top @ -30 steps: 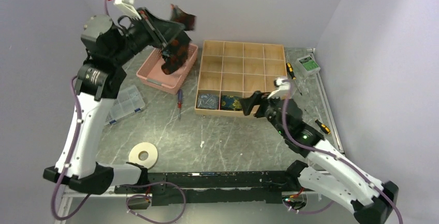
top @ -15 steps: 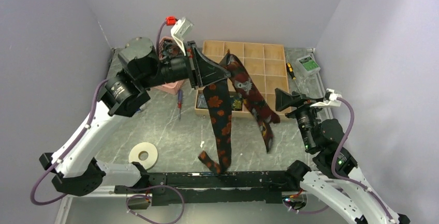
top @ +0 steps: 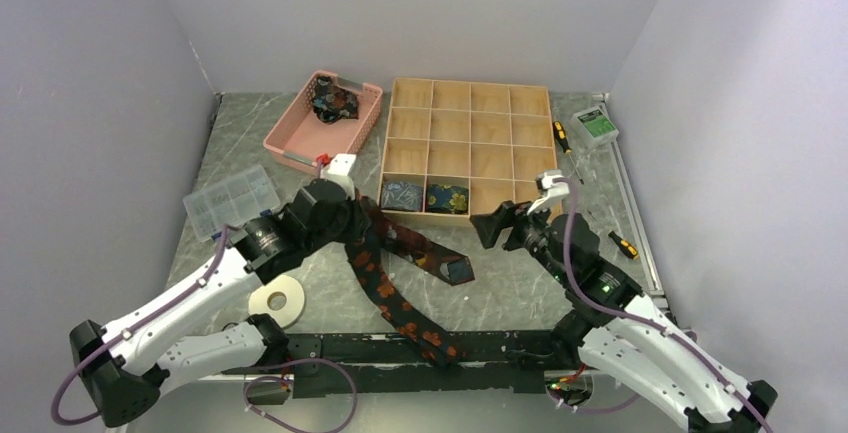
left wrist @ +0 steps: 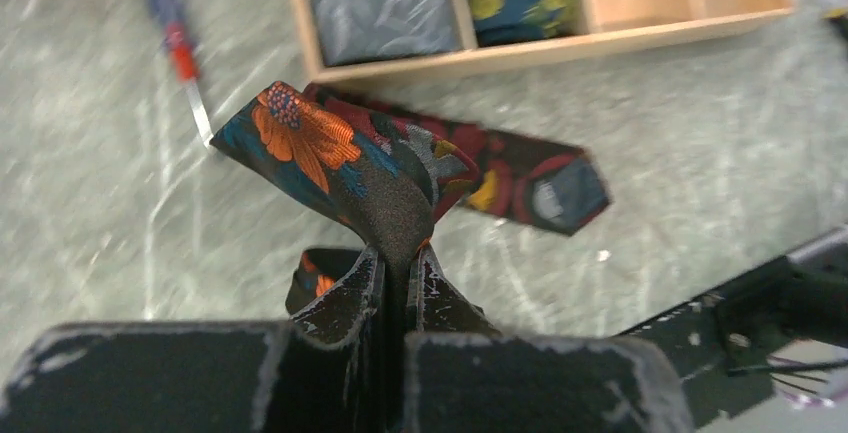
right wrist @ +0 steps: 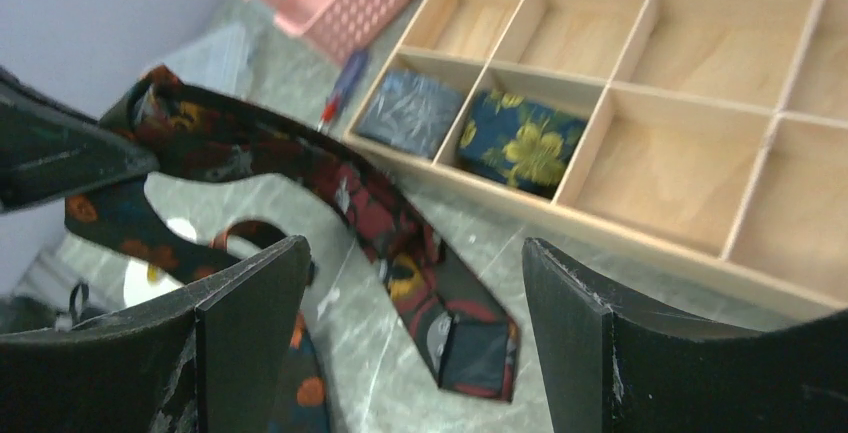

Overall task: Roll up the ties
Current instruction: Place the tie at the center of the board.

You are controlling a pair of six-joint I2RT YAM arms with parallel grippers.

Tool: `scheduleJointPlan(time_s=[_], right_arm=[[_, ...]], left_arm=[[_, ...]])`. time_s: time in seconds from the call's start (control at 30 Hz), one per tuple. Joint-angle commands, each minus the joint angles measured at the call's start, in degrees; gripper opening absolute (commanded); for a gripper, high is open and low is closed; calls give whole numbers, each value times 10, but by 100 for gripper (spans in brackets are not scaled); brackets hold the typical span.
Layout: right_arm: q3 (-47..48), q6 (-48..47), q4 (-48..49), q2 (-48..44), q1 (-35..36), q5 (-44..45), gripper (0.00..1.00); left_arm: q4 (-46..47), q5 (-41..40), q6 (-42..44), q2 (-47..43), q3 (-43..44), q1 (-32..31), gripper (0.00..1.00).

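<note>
Currently the left gripper is clamped on a fold of the dark navy fabric necktie with orange flowers, which trails across the grey marble tabletop to its near edge. A maroon flower-print necktie hangs from the same gripper just beside it, before the wooden compartment tray. The right gripper hovers above, fingers spread wide.

Even soft light, wrist views blurred

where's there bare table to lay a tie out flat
Bare table shows back-left, between the pink basket and clear organizer, and in front of the wooden box, between the ties and the right gripper. Crowded: left gripper, ties and tape ring.
</note>
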Motion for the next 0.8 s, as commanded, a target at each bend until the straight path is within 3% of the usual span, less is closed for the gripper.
scheduleJointPlan(time_s=[0.0, 0.1, 0.23, 0.3, 0.4, 0.43, 0.5, 0.63, 0.77], right_arm=[[-17, 4, 56, 25, 1, -133, 82], [-28, 12, 61, 73, 5, -192, 82], [-56, 33, 87, 100, 10, -205, 81], [-57, 35, 95, 120, 15, -215, 81], [-47, 33, 92, 158, 34, -204, 81], [-47, 33, 94, 167, 42, -198, 81], [-50, 35, 103, 184, 61, -182, 82], [-57, 40, 122, 213, 86, -149, 82], [-64, 47, 151, 241, 89, -126, 81]], left_arm=[[-39, -135, -71, -77, -41, 0, 4], [-64, -170, -102, -135, -72, 0, 7], [-28, -174, -77, -196, -107, 0, 7], [-25, -172, -69, -202, -109, 0, 15], [-61, -169, -73, -179, -87, 0, 67], [-78, -175, -77, -171, -75, 0, 77], [-111, -187, -85, -161, -53, 0, 89], [-156, -220, -92, -169, -11, 0, 93], [-108, -190, -39, -164, -21, 0, 93]])
